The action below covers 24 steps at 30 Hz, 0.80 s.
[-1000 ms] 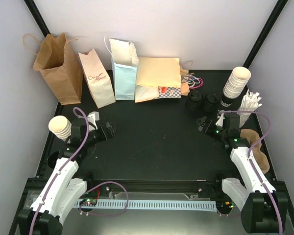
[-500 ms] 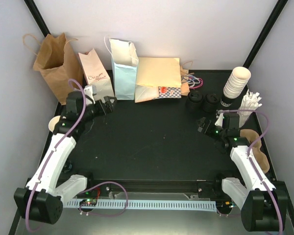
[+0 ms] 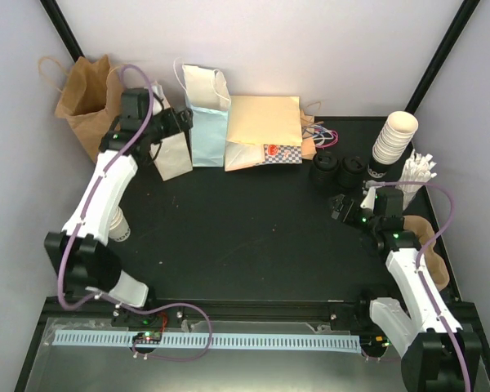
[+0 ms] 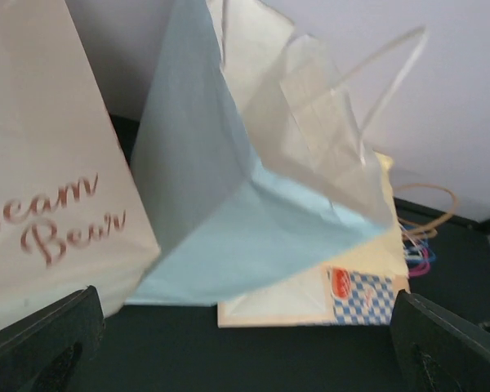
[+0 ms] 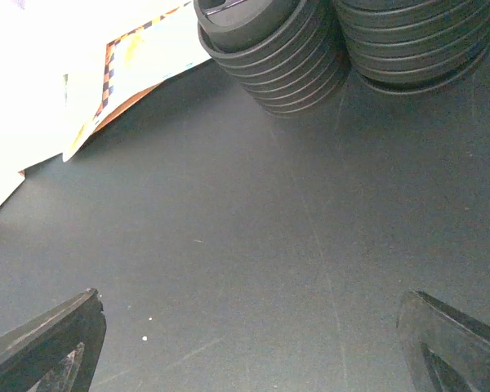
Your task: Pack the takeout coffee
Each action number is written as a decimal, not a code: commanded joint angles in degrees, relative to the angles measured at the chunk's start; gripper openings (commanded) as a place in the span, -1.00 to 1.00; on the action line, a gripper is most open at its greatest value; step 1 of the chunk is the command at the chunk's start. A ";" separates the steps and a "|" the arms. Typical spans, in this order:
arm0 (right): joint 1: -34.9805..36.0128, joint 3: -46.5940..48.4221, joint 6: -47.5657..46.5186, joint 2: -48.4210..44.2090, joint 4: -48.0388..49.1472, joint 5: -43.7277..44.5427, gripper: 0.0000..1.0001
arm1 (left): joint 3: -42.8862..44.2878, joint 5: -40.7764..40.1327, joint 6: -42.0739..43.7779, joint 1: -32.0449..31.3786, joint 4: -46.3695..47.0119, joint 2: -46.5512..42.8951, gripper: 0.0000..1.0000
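The takeout coffee is in view at the back right. My left gripper (image 3: pixel 181 123) (image 4: pixel 245 351) stands open at the back left, up against the white "Cream Bear" bag (image 3: pixel 171 153) (image 4: pixel 41 188) and facing the light blue bag (image 3: pixel 206 122) (image 4: pixel 212 212), with nothing between its fingers. Low over the mat at the right, my right gripper (image 3: pixel 341 208) (image 5: pixel 249 343) is also open and empty, just short of the two black lidded cups.
A brown bag (image 3: pixel 86 114) stands at the far back left. A flat cream bag (image 3: pixel 261 131) and a checkered bag (image 3: pixel 282 153) (image 4: pixel 363 296) lie beside the blue one. Bare cups (image 3: pixel 394 137), white stirrers (image 3: pixel 416 173) and a brown carrier (image 3: pixel 429 245) line the right edge. Bare cream cups (image 3: pixel 118 227) sit by the left arm.
My left arm has swung from the near left side up to the bags at the back, its gripper still open. The right arm has barely moved.
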 commanded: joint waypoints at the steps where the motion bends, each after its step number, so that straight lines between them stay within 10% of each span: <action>1: 0.16 1.85 -1.10 -1.47 -1.56 1.15 1.00 | 12.80 -5.03 1.76 -0.38 -7.66 10.16 0.96; 15: 0.18 1.77 -0.20 -3.16 -2.52 1.32 1.00 | 49.40 -7.97 2.01 -0.32 -20.40 38.03 0.52; 24: 0.22 1.67 0.58 -3.15 -2.15 1.26 1.00 | 49.49 -6.38 3.71 -0.67 -22.20 37.12 -0.70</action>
